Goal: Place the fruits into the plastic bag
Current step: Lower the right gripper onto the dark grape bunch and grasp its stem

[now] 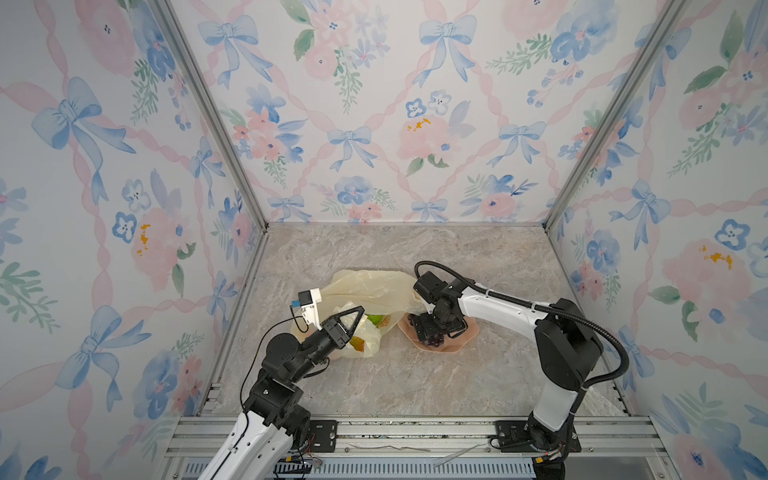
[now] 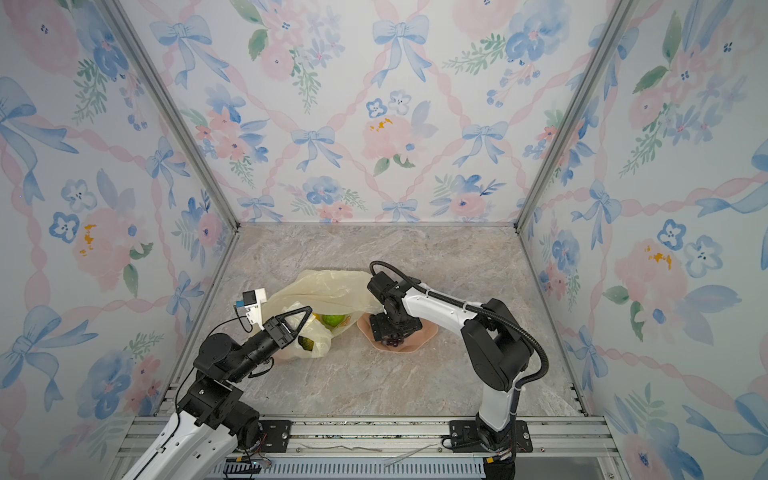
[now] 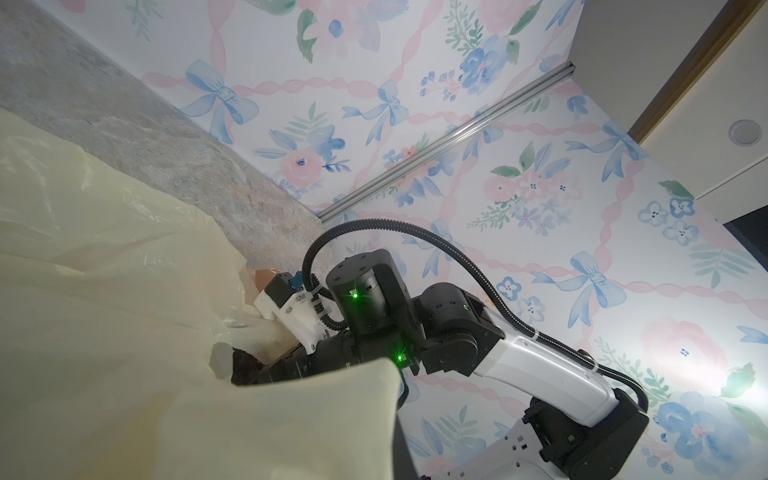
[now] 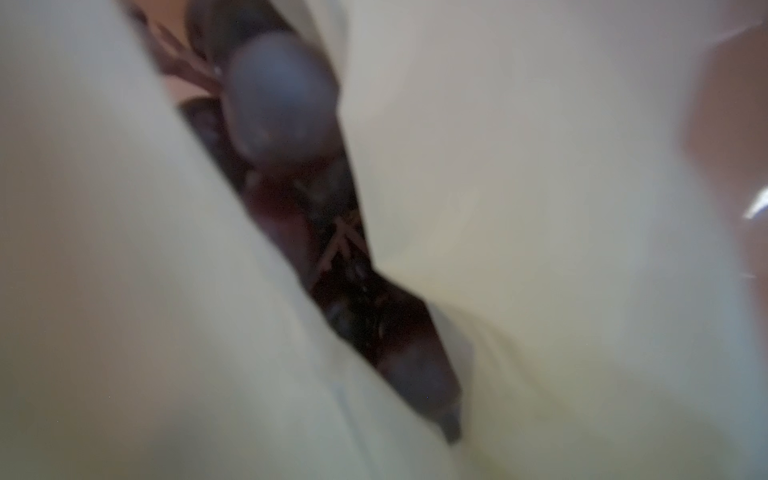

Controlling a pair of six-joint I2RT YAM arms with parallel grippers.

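The left tool pinches the plastic bag edge, lifting the mouth open; a lime lies inside. The right tool, jaws wide, hangs over the grapes on the pink dish, probably to take them.

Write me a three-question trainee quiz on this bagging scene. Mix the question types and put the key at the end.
1. True or false: the grape bunch already lies inside the plastic bag.
2. The left gripper is: A) open above the dish, B) shut on the bag, C) open inside the bag.
3. Fill in: the right gripper hangs open over the pink ____.
Key: 1 false, it sits on the dish; 2 B; 3 dish.
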